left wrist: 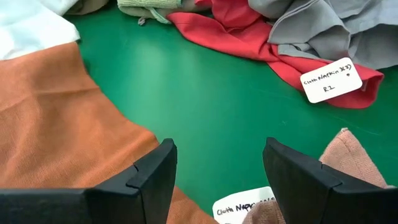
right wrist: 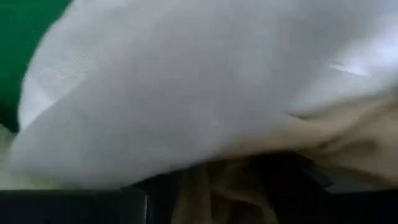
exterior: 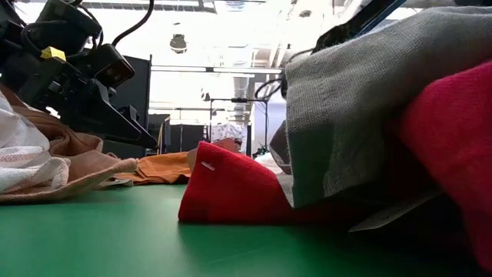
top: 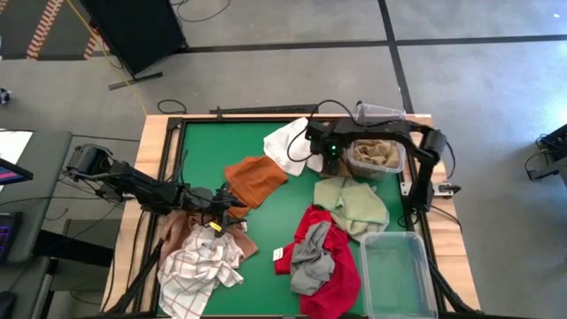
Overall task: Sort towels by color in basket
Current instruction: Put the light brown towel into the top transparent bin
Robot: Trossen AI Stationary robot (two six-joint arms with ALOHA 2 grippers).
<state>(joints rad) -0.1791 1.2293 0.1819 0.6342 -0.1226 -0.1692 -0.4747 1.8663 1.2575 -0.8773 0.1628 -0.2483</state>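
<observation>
A rust orange towel [top: 257, 180] lies flat mid-table. My left gripper [top: 229, 202] is open just above the green table, between this towel's near edge [left wrist: 74, 124] and a brown towel [left wrist: 348, 162]; it holds nothing. A white towel [top: 285, 143] lies at the far middle. My right gripper [top: 315, 147] is at its right edge, and white cloth [right wrist: 186, 81] fills the right wrist view. Tan towels fill a clear tub [top: 376, 156]. A pale green towel [top: 353, 204], a red towel [top: 326, 257] with a grey towel [top: 310, 266] on it, and a check towel [top: 199, 266] lie nearer.
An empty clear bin [top: 399, 275] stands at the near right corner. White paper tags [left wrist: 329, 79] are fixed to the towels. A bare green patch [top: 275, 221] lies between the orange and red towels. The table has a flat wooden border [top: 159, 142].
</observation>
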